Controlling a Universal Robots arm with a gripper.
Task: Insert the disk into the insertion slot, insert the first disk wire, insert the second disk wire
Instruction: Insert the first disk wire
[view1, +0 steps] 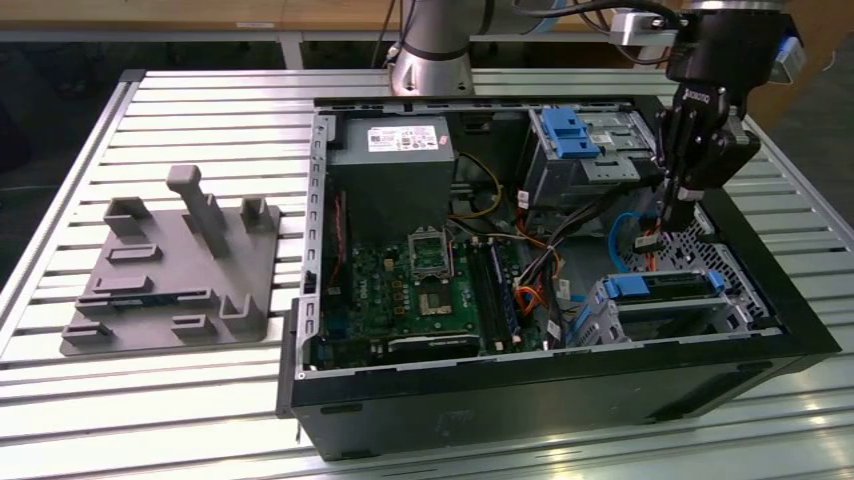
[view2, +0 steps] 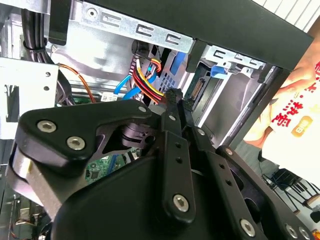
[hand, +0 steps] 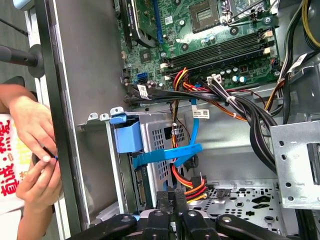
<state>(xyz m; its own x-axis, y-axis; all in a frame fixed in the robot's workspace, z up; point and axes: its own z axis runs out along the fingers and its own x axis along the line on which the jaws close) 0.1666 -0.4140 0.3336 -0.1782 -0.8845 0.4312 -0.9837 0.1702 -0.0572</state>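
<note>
The disk (view1: 663, 286), silver in its blue carrier (hand: 127, 135), lies inside the insertion slot (view1: 674, 318), a perforated grey cage at the case's near corner on the exterior view's right. My gripper (view1: 678, 215) hangs just above and behind that cage. In both wrist views its fingers are pressed together at the small black plug of the first disk wire (hand: 189, 187), an orange, red and yellow bundle (view2: 148, 76). My gripper (hand: 172, 197) hovers beside the disk's connector edge (hand: 142, 186). The second disk wire (hand: 169, 155), a flat light-blue cable (view2: 127, 86), loops loosely past the cage.
The open black case (view1: 561, 370) holds a motherboard (view1: 414, 290), a power supply (view1: 390, 150) and a grey bay with a blue latch (view1: 567, 135). A grey fixture (view1: 174, 270) lies on the slatted table. A person's hands (hand: 35, 150) are just outside the case wall.
</note>
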